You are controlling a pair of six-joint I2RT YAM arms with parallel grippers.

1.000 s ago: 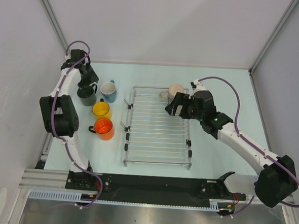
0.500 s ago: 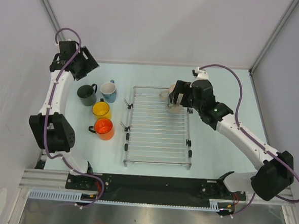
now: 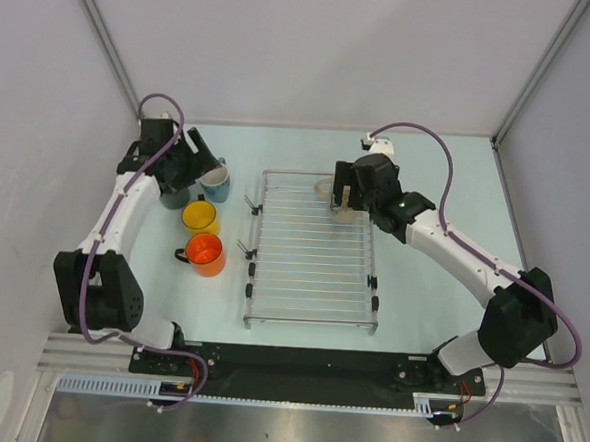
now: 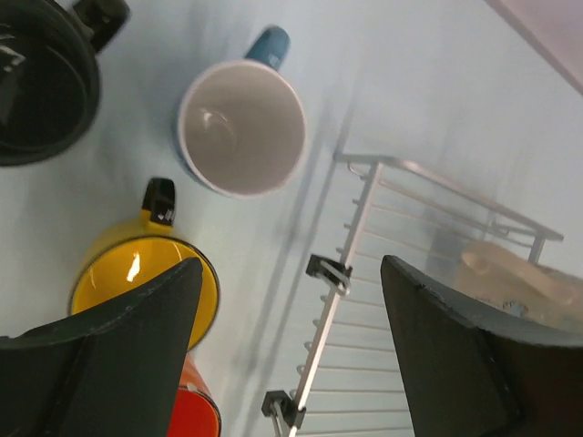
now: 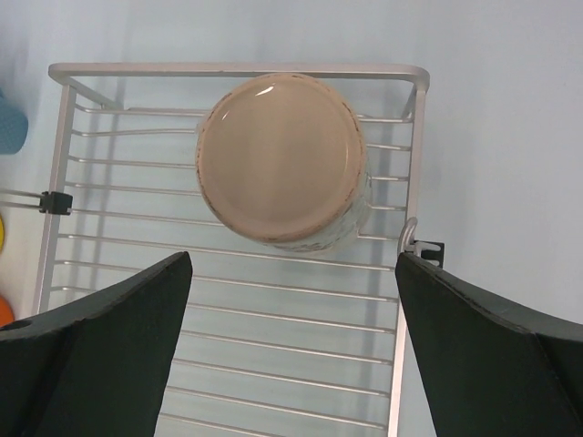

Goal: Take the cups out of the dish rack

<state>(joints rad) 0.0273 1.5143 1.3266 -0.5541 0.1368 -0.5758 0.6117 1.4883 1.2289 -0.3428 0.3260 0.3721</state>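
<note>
The silver wire dish rack (image 3: 312,272) lies mid-table. One beige mug (image 5: 282,159) stands upside down at its far right corner. My right gripper (image 3: 349,192) hangs open right above that mug, jaws wide and empty (image 5: 291,355). Left of the rack stand the dark grey mug (image 3: 169,197), blue mug (image 3: 215,182), yellow mug (image 3: 200,217) and orange mug (image 3: 205,255), all upright on the table. My left gripper (image 3: 193,165) is open and empty above the grey and blue mugs. Its view shows the blue mug (image 4: 241,123), yellow mug (image 4: 137,273) and the rack's left rail (image 4: 364,209).
White walls with metal frame posts (image 3: 101,29) close the left, back and right sides. An aluminium rail (image 3: 286,366) with both arm bases runs along the near edge. The rack's black feet (image 3: 251,268) stick out on its sides.
My left gripper let go of the dark grey mug, rose toward the back, then came back over the mugs. My right gripper moved a little toward the back, still over the beige mug.
</note>
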